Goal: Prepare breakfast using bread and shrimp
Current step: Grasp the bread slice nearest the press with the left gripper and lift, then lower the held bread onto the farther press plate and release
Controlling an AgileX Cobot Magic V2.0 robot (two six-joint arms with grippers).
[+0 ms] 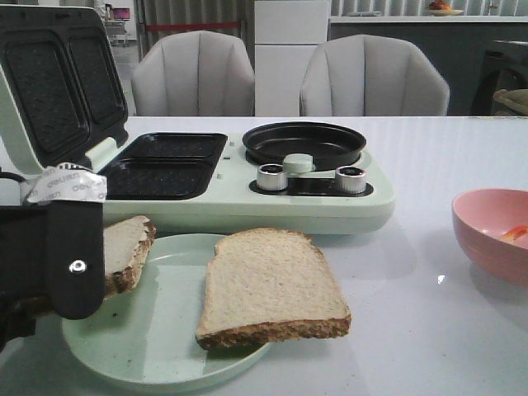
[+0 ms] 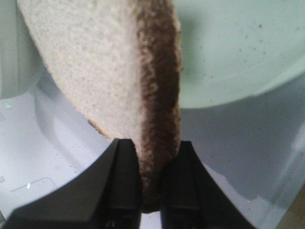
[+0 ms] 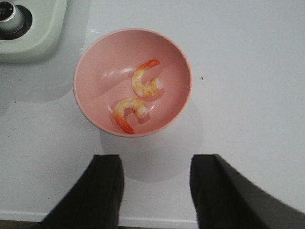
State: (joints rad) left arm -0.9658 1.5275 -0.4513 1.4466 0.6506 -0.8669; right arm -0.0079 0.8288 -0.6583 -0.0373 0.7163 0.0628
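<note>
My left gripper point(image 2: 151, 191) is shut on the brown crust edge of one bread slice point(image 2: 109, 71), which stands tilted over the left rim of a pale green plate point(image 1: 165, 346). In the front view this held slice point(image 1: 128, 252) sticks out beside the black gripper body. A second bread slice point(image 1: 272, 285) lies flat on the plate, overhanging its right rim. Two orange-pink curled shrimp point(image 3: 147, 81) point(image 3: 127, 112) lie in a pink bowl point(image 3: 95, 81). My right gripper point(image 3: 155, 186) hangs open above the table just short of the bowl, nothing between its fingers.
A pale green breakfast maker point(image 1: 330, 206) stands behind the plate, lid point(image 1: 54, 82) open, with two black sandwich wells point(image 1: 165, 165), a round black pan point(image 1: 304, 143), two silver knobs point(image 1: 271, 176) and a green knob point(image 1: 299, 162). The pink bowl point(image 1: 487, 231) sits at the table's right. Two chairs stand behind.
</note>
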